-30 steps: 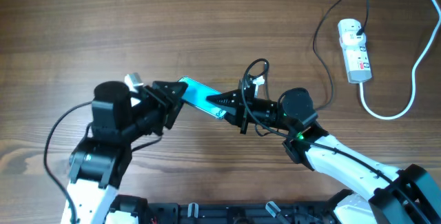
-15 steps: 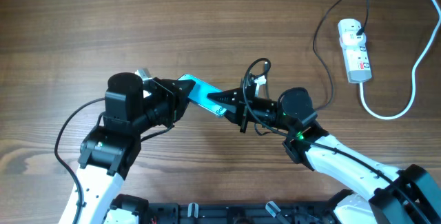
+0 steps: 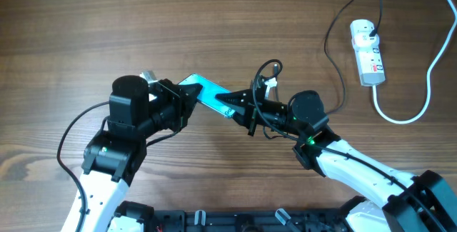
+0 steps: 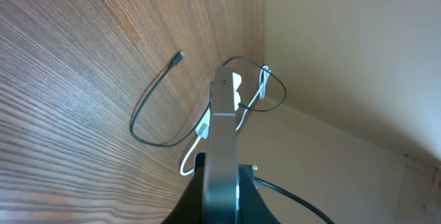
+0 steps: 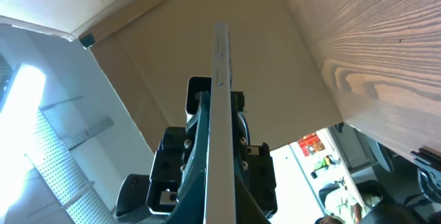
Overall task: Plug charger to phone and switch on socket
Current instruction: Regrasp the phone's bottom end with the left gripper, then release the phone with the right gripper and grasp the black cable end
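- Overhead: the left gripper (image 3: pixel 184 96) has just clamped shut on the phone (image 3: pixel 207 91), where 1 second ago its jaws stood open.
- The right gripper (image 3: pixel 230 104) is clenched on the phone's other end, so the phone is pinned between the 2 grippers.
- This likely frees the right arm to fetch the charger (image 4: pixel 178 58).
- Its plug tip lies loose on the table, well apart from the phone, and is not yet inserted.
- The socket (image 3: pixel 368 52) sits far right, untouched.
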